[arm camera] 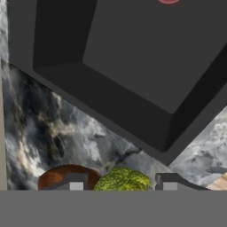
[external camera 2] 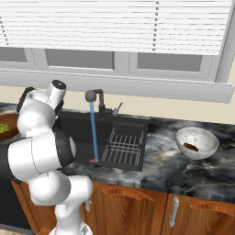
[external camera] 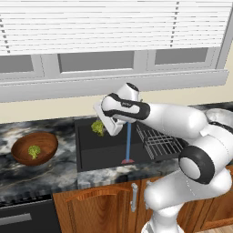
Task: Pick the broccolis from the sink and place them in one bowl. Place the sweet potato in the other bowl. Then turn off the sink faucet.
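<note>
nearest the hand camera, a yellow-green broccoli floret (arm camera: 122, 179) sits clamped between the two dark fingertips of the gripper (arm camera: 120, 184), so the tool is closed on it. from the left base view the floret (external camera: 98, 127) hangs over the left part of the black sink (external camera: 104, 154), clear of the basin floor. the reddish-brown wooden bowl (external camera: 48, 141) stands on the counter to the left of the sink and already holds the other broccoli (external camera: 33, 151); in the hand view its rim (arm camera: 57, 175) peeks out just behind the held floret.

the step in hand looks like the carry to that bowl. to do it well, i would keep the grip steady, travel left with the floret above the sink edge and the bowl rim, and let go only when it hangs over the middle of the bowl, low enough that it does not bounce out.

over on the right, the pale speckled bowl (external camera 2: 207, 137) holds the brown sweet potato (external camera 2: 191, 147). a blue stream (external camera 2: 93, 133) runs from the dark faucet (external camera 2: 94, 96), so that step remains. a grey wire rack (external camera 2: 123, 147) covers the sink's right side. the counter is dark marbled stone (external camera 2: 179, 172) over wooden cabinets (external camera 2: 137, 211), with a blinded window (external camera 2: 114, 27) behind.
</note>
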{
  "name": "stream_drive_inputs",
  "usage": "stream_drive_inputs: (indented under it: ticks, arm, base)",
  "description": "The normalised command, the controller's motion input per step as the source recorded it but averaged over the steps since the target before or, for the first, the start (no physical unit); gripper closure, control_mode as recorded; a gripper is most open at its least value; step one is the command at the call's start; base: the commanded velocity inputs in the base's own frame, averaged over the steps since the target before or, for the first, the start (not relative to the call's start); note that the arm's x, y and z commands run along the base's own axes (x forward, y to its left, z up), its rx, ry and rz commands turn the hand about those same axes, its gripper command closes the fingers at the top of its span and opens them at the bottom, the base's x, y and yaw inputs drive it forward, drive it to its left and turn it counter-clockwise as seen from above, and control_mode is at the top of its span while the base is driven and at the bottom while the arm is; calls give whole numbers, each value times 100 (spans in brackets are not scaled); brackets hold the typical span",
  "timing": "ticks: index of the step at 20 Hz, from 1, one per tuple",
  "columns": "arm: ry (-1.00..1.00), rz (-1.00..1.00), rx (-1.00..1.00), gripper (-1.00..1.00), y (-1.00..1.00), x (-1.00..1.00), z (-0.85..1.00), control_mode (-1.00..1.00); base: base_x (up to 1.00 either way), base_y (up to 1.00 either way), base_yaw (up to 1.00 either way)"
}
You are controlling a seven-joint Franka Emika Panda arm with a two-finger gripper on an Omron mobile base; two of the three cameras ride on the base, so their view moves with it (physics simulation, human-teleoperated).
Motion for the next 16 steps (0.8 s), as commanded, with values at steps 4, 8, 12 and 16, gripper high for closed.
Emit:
stream_drive_inputs:
  ticks: [4, 8, 12, 16]
  arm:
    - [0, 0, 3, 100, 23, 0, 16, -100]
    - [2, 0, 4, 100, 23, 0, 24, -100]
    - [1, 0, 0, 100, 26, 0, 4, -100]
    - [7, 0, 0, 100, 40, 0, 0, -100]
  base:
    - [0, 0, 0]
    - [0, 0, 0]
    - [0, 0, 0]
    - [0, 0, 0]
